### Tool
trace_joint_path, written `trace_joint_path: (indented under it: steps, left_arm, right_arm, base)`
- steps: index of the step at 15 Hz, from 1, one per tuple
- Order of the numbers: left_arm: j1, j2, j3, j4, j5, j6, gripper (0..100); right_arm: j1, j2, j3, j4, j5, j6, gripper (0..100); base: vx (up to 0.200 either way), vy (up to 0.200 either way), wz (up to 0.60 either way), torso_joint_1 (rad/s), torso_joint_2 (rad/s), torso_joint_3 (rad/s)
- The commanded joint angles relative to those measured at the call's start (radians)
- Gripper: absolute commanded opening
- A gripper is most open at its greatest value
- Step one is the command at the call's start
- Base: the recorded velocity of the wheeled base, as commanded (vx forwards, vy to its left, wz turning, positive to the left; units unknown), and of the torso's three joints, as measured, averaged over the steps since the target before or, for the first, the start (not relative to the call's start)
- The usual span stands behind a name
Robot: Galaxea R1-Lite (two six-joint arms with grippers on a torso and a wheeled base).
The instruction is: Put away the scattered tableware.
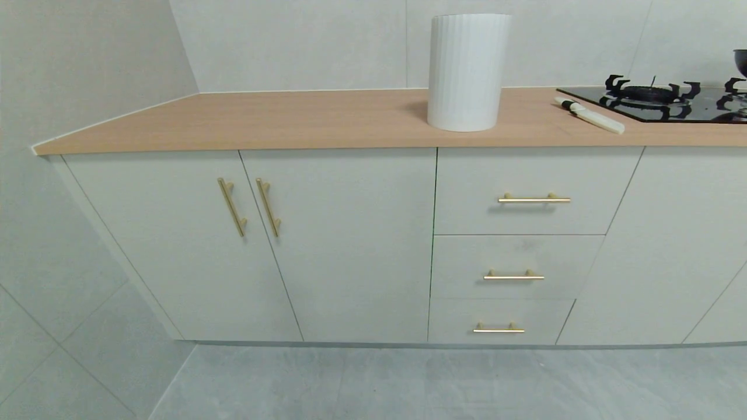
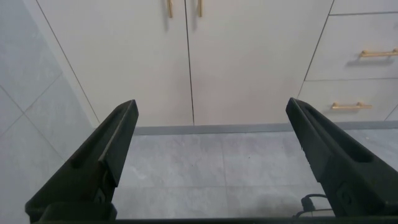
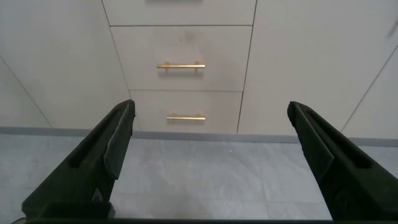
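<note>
The left gripper [image 2: 211, 106] and right gripper [image 3: 211, 107] hang low over the grey tiled floor [image 2: 217, 168], jaws spread wide and empty, facing pale cabinet fronts [image 1: 350, 245]. Farther off, on the light wooden countertop [image 1: 262, 119], a cream slender utensil [image 1: 589, 115], perhaps a sheathed knife, lies between the tall white ribbed cylinder [image 1: 467, 73] and the black gas hob [image 1: 659, 102].

Soft, even light fills the room, bright and free of glare. The white canister [image 1: 468, 70] drops a faint shadow to its left on the tabletop [image 1: 262, 119], and each drawer handle [image 1: 534, 199] shades the panel just beneath. The glass hob [image 1: 694, 108] mirrors its grates. Cabinet lines splay toward the head view's edges. The left end effector [image 2: 211, 158] and right end effector [image 3: 211, 158] look flat and dark.
</note>
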Motion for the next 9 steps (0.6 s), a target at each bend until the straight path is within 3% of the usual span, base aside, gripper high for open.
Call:
trace_joint_path:
  steps: [1, 9]
  left_arm:
    - [0.000, 0.002, 0.000, 0.000, 0.000, 0.000, 100]
    - [0.000, 0.002, 0.000, 0.000, 0.000, 0.000, 100]
  right_arm:
    - [0.001, 0.003, 0.000, 0.000, 0.000, 0.000, 100]
    - [0.001, 0.003, 0.000, 0.000, 0.000, 0.001, 100]
  base:
    - [0.200, 0.000, 0.00, 0.007, 0.01, 0.012]
    - [0.200, 0.000, 0.00, 0.002, 0.00, -0.004]
